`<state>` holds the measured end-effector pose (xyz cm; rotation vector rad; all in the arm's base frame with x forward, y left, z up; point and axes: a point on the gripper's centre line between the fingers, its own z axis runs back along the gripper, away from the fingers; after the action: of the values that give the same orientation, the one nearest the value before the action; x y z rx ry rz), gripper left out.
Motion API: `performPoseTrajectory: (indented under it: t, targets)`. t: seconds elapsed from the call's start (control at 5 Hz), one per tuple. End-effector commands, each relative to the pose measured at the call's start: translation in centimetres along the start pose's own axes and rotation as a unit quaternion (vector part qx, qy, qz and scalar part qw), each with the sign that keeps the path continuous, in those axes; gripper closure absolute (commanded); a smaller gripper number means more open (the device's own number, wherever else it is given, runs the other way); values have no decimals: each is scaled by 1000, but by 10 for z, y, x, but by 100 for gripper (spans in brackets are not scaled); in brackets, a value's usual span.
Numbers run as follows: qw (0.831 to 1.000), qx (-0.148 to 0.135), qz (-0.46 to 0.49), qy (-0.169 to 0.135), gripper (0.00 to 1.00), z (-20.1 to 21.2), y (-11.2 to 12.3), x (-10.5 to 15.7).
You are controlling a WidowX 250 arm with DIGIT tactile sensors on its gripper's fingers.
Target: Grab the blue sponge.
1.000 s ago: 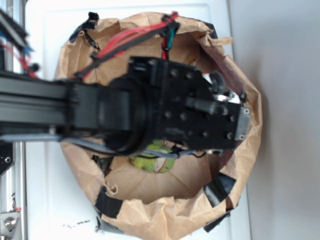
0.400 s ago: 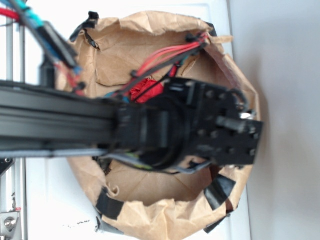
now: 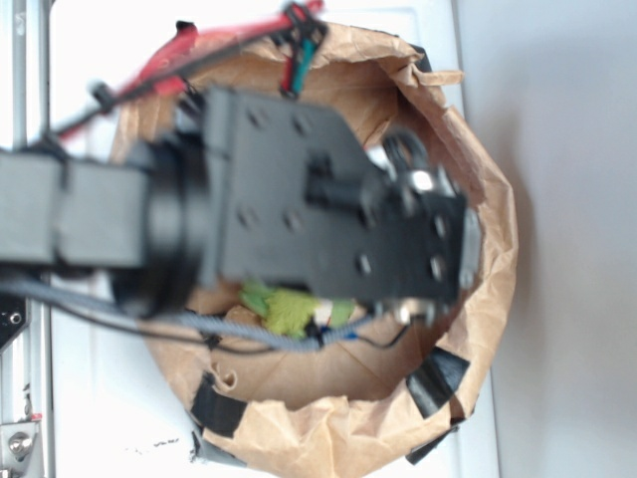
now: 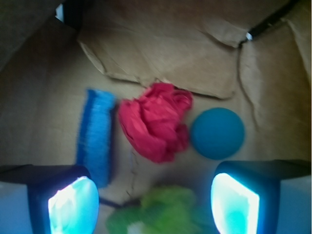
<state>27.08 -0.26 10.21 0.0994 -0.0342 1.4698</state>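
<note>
Brown paper bag: blue sponge, red cloth, teal ball.

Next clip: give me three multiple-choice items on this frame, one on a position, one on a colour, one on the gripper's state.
1. In the wrist view, the blue sponge lies:
A. left of the red crumpled cloth
B. right of the teal ball
C. on the green plush toy

2. The round ball is:
A. yellow
B. teal
C. white

3. The gripper is:
A. shut on the sponge
B. shut on the ball
C. open, holding nothing

Key: 1 A, sponge sits left of the cloth; 2 B, ball looks teal; 3 C, fingers stand wide apart.
</note>
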Motion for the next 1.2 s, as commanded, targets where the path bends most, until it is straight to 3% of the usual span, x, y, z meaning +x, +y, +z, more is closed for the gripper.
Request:
performPoseTrajectory:
  t: [0.0,0.4,0.8,1.0]
  targets:
    - [994,-87,69,-6,0,-1,-7,-2]
    - [991,-75,101,-46,0,-25,-38,-8]
    - [985,-79,107,-110,0,-67,-51,0]
    - [984,-81,108,-120,0,-73,-52,4]
